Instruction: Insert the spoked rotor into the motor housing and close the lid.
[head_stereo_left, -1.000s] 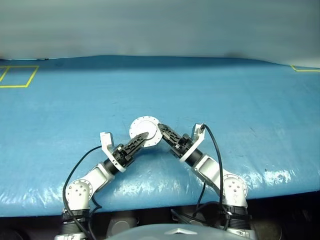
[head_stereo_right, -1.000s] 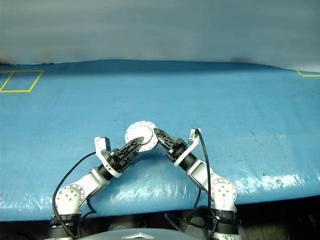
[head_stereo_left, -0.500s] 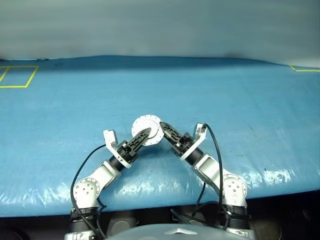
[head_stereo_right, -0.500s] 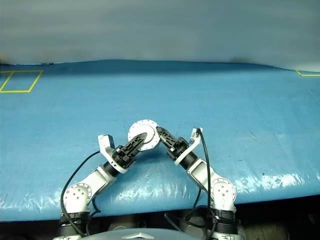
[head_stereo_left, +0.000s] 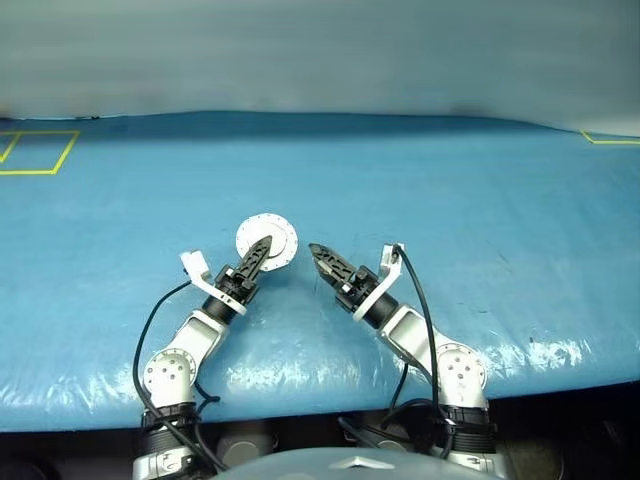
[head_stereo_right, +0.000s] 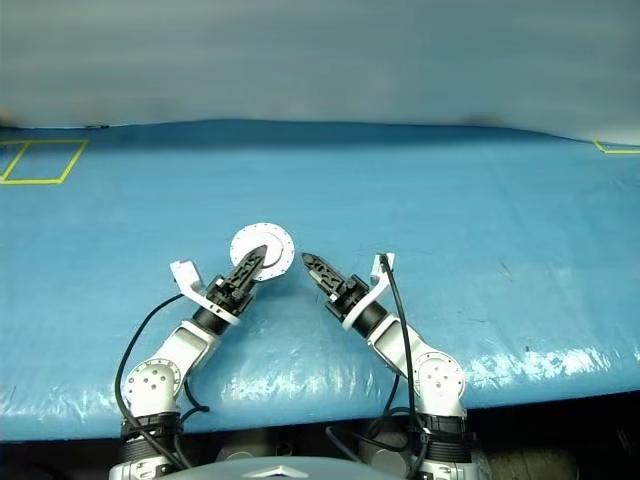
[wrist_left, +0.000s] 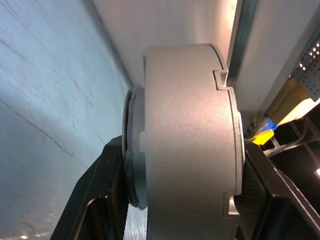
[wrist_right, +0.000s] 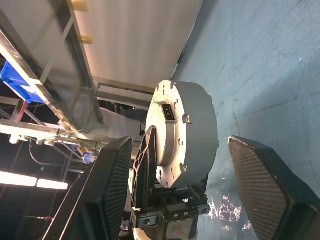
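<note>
Motor housing (head_stereo_left: 267, 241) grasped between left gripper (head_stereo_left: 257, 254) fingers, held above blue table (head_stereo_left: 480, 200). Right gripper (head_stereo_left: 318, 256) released, fingers spread, just right of housing, apart.

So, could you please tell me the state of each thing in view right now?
motor housing: closed, held off the blue table cover, level, flat face toward the head camera.
left end effector: shut on the motor housing.
right end effector: open, empty, apart from the housing.

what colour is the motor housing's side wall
Matte speckled grey, best seen in the left wrist view: motor housing.
</note>
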